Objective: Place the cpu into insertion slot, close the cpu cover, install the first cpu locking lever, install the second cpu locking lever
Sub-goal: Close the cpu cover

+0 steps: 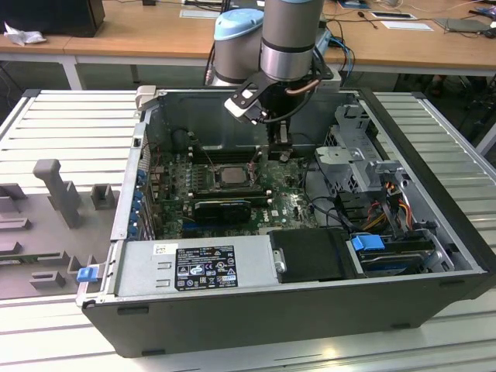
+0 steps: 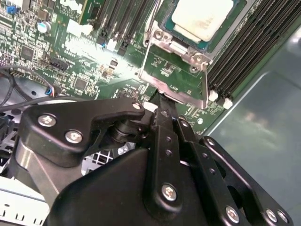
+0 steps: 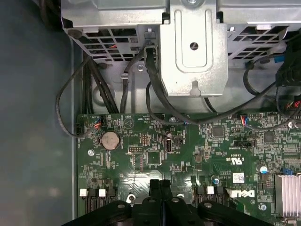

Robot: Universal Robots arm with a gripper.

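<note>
Just beside insertion slot (image 2: 197, 59) rim, pincer (image 2: 161, 102)

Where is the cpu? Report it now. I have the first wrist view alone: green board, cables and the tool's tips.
Observer: In the second wrist view the cpu lies in the insertion slot, pale metal top facing up.
Operator: Now place the tool against that slot for me.
Observer: In the second wrist view its tips sit just off the slot's silvery rim, beside the cpu and not over it.
</note>
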